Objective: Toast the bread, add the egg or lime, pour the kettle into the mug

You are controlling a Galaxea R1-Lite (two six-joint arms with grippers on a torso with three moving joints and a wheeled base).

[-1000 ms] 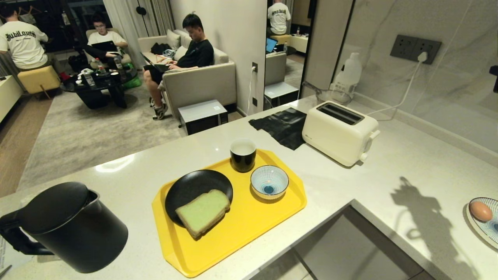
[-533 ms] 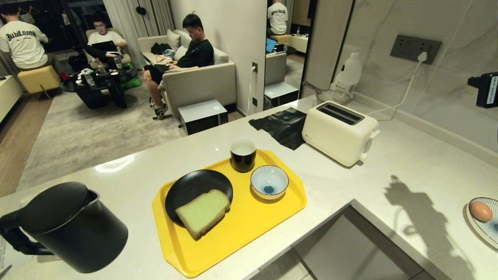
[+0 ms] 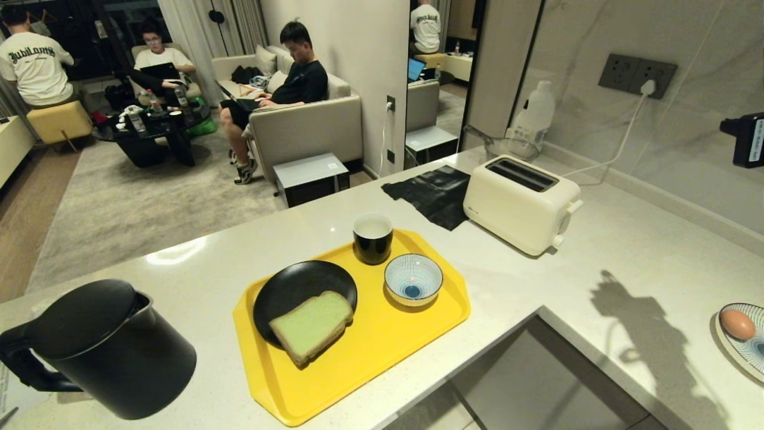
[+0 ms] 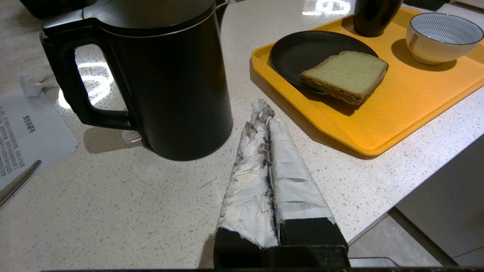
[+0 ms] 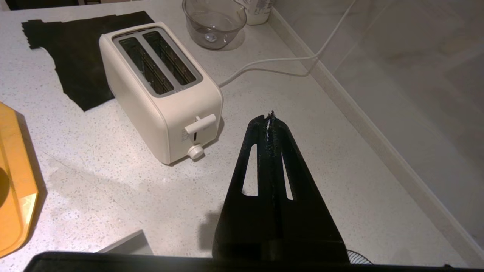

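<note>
Bread (image 3: 311,326) lay on the black plate (image 3: 286,286), lower centre; toaster (image 3: 520,203) stood upper right. Both the right gripper (image 5: 269,118) and left gripper (image 4: 264,113) were closed and empty. Risk: the overhanging slice could slide when approached, since closed fingers would push it.

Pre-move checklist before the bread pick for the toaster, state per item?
1. Bread reachable: ok, lies mostly on the black plate, nothing on top.
2. Toaster slots clear: ok, both look empty in the right wrist view.
3. Toaster lever up: ok.
4. Toaster powered: plugged in; a white cord runs from behind the toaster to the wall socket.
5. Right gripper ready to grasp: not ok, shut, above the counter beside the toaster.
6. Left gripper clear: ok, shut, empty, beside the kettle.
</note>
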